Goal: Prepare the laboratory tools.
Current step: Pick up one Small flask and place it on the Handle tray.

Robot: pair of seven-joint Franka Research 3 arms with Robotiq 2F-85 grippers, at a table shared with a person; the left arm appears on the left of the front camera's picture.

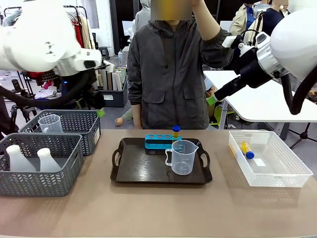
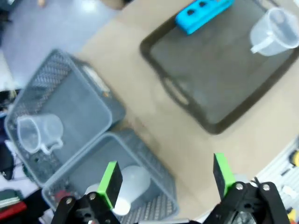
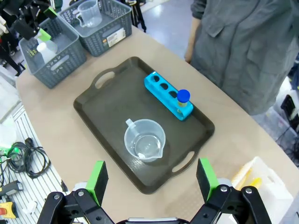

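Tray (image 1: 138, 168): black plastic, semi-gloss. On it, measuring cup (image 1: 183, 158): clear plastic; tube rack (image 1: 157, 142): glossy blue plastic. Tabletop (image 1: 148, 208): smooth, matt tan.

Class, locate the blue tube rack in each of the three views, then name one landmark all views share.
Front view: blue tube rack, centre, at the far edge of the black tray.
Left wrist view: rack at the top edge, right of centre.
Right wrist view: rack just above centre.
Shared landmark: the black tray beneath it.

A black handled tray (image 1: 143, 171) sits mid-bench (image 1: 158, 213), nearer the far edge. Two grey mesh baskets (image 1: 42, 181) stand at the left edge and a clear lattice bin (image 1: 277, 174) at the right. A person's grey jacket (image 1: 168, 74) shows beyond the far edge.
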